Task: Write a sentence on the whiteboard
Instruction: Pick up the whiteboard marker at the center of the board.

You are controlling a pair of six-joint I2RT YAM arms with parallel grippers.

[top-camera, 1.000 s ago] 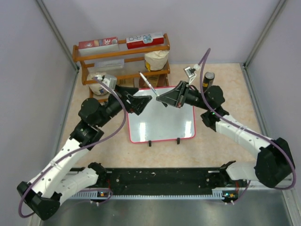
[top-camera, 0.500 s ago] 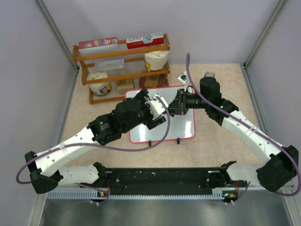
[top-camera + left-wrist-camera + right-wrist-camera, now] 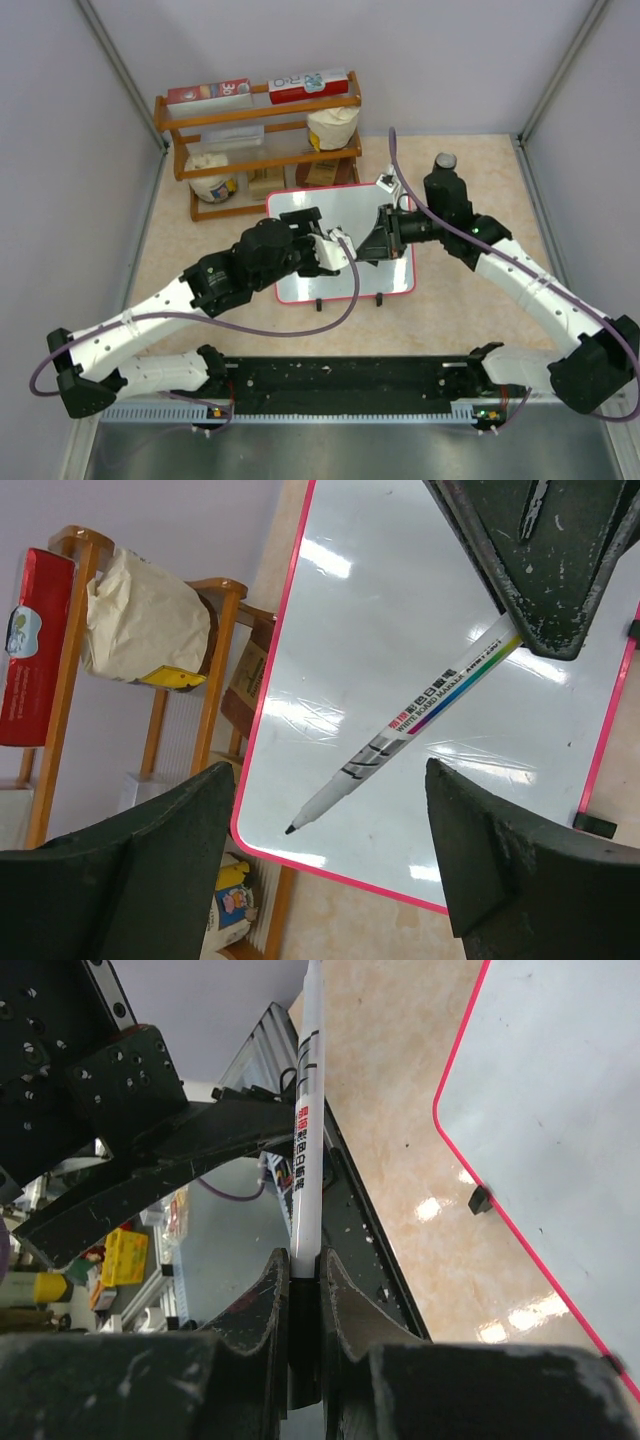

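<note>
The whiteboard (image 3: 345, 207) lies on the tan surface (image 3: 460, 290) in the middle of the workspace. Its two black clip feet (image 3: 319, 304) sit at the near edge, and a wooden rack (image 3: 260, 140) stands just beyond its far left corner. Whether the board lies dead flat or slightly propped, I cannot tell. Both arms reach in over it and meet above its centre. The bare parts of the board look blank, with no writing that I can see.

The right fingers (image 3: 265, 1300) are pressed together on the tail end of a white marker (image 3: 420, 715), which is uncapped. Its barrel slants out over the board, and its nib (image 3: 290, 829) hangs above the middle. The left fingers (image 3: 130, 870) are spread wide, one on each side of the barrel and not touching it.

It looks like a handover about to close. The marker should be light and stiff, and its smooth printed plastic is likely to twist or slip in a loose pinch. Held at the tail it would wobble, so a grip around the middle of the barrel, nearer the nib, ought to steer it better. The fine nib probably wants only gentle pressure. The board seems light and glossy, so a hard stroke might push it along on its feet.
</note>
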